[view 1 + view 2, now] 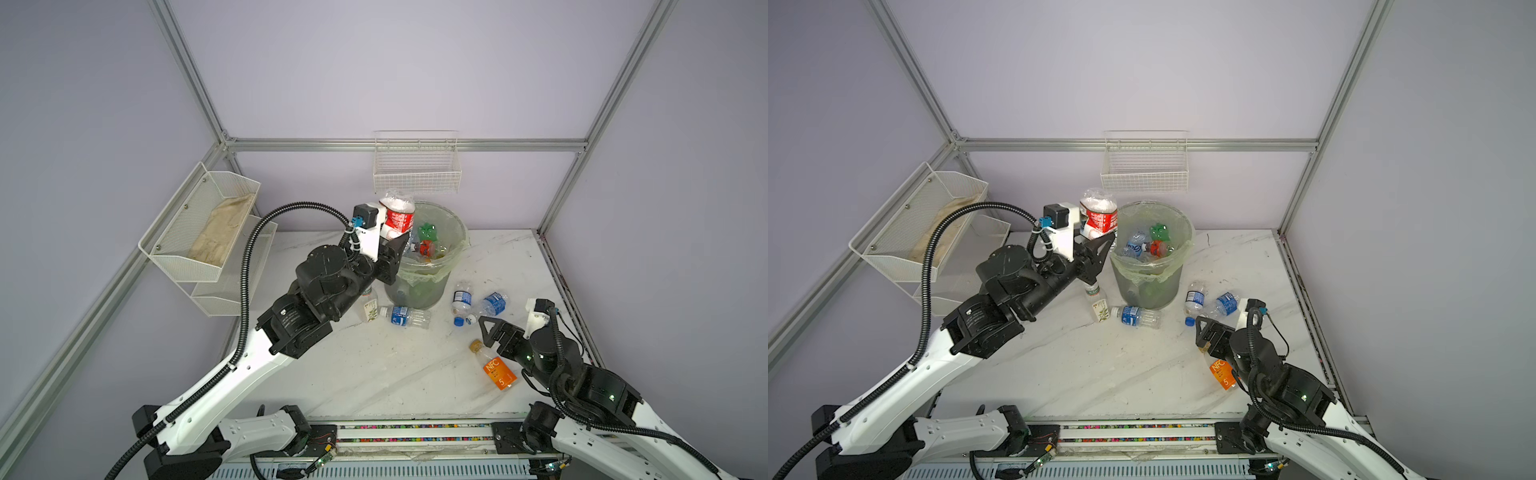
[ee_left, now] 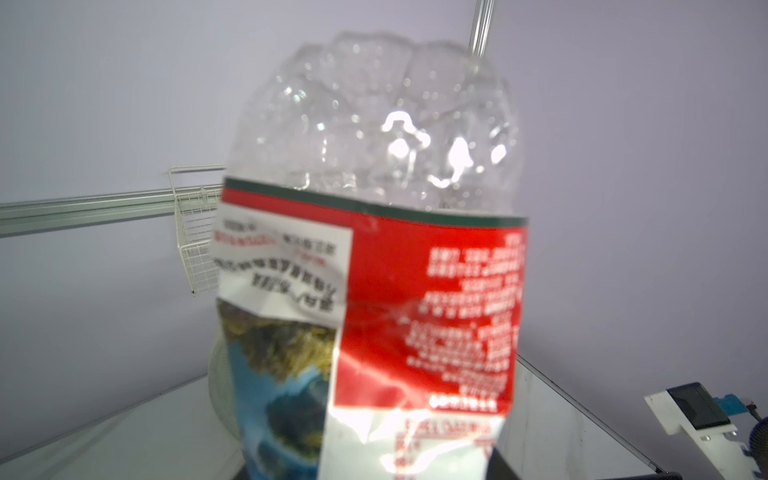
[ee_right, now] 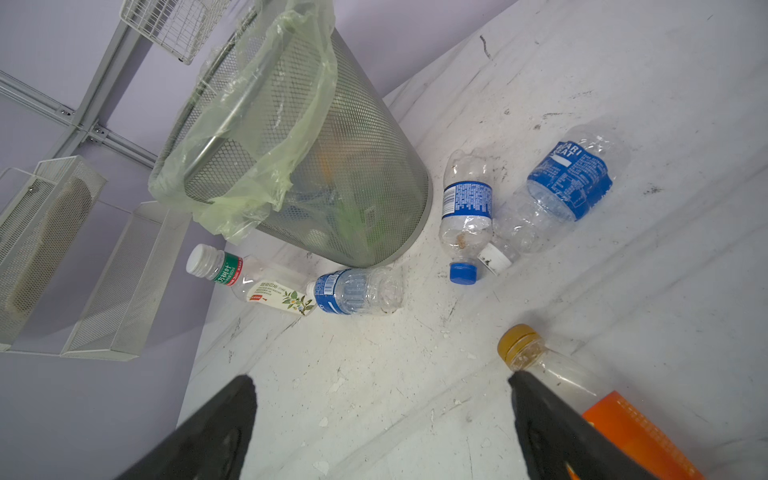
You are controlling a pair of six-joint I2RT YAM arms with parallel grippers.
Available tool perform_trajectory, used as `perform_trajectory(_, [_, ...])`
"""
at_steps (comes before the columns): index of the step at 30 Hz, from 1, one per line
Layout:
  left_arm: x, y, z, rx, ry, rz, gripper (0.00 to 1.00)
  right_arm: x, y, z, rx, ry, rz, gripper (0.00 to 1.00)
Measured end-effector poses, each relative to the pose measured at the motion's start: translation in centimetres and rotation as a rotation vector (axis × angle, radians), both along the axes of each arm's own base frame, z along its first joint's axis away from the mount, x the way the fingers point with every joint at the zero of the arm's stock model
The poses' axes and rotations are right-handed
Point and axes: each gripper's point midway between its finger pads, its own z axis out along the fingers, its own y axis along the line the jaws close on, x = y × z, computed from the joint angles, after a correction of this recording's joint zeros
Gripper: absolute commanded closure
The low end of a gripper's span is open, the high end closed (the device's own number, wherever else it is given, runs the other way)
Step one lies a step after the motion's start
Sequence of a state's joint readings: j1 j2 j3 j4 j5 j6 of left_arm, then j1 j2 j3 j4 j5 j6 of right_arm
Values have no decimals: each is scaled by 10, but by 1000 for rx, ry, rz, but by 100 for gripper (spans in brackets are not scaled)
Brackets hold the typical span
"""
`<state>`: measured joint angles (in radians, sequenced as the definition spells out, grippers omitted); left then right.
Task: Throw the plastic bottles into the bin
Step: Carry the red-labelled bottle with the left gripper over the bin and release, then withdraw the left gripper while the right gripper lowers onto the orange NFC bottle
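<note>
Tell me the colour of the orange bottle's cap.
Golden yellow. The cap shows best in the right wrist view.

Red-labelled bottle [image 1: 398, 222], seemingly base-up, beside the lined bin [image 1: 432, 291]; other bottles [image 1: 409, 316] lie around.

Both top views overlook the bin [image 1: 415, 291]; wrist views seemingly nearer.

White marble-pattern table [image 1: 374, 374], scuffed and flecked with grit: one bin, five loose bottles.
Bin [image 1: 419, 286] stands upright toward the far edge. Bearings taken from the bin, both top views: cream-label bottle [image 1: 370, 309] at 8 o'clock, just beside a blue-label bottle [image 1: 405, 316] lying at 6; blue-capped bottle [image 1: 461, 301] and white-capped bottle [image 1: 494, 303] lying together at 4; orange-label bottle [image 1: 496, 370] lying farther out at 5.
</note>
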<state>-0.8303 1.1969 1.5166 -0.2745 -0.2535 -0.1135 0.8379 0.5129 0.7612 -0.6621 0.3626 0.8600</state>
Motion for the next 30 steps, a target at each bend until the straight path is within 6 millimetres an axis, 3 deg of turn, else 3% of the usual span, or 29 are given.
perform_trajectory(4, [28,-13,21,-7,-16,-4,100,-1,-1,-1,-4,4,1,3])
perform_trajectory(6, [44,-19,23,0,-8,-7,100,-1,-1,-1,-4,4,1,3])
perform_trajectory(11, [104,-40,0,32,83,-7,100,-1,0,-2,-4,6,3,3])
perform_trajectory(12, [120,-44,-13,48,118,-1,87,-1,0,-2,-5,7,3,3])
perform_trajectory(14, [147,-52,-41,87,191,13,3,0,0,-3,-10,11,4,3])
perform_trajectory(18, [187,-68,-102,190,357,32,0,0,2,-2,-21,22,8,3])
perform_trajectory(21, [182,-69,-122,230,425,24,0,-1,1,3,-14,16,8,3])
perform_trajectory(22, [177,-68,-116,226,420,17,0,-1,1,3,-14,15,9,3])
perform_trajectory(25, [148,-56,-68,169,340,-4,0,-1,1,3,-14,15,13,2])
perform_trajectory(30, [65,-3,41,0,112,-32,0,2,8,1,-19,28,25,3])
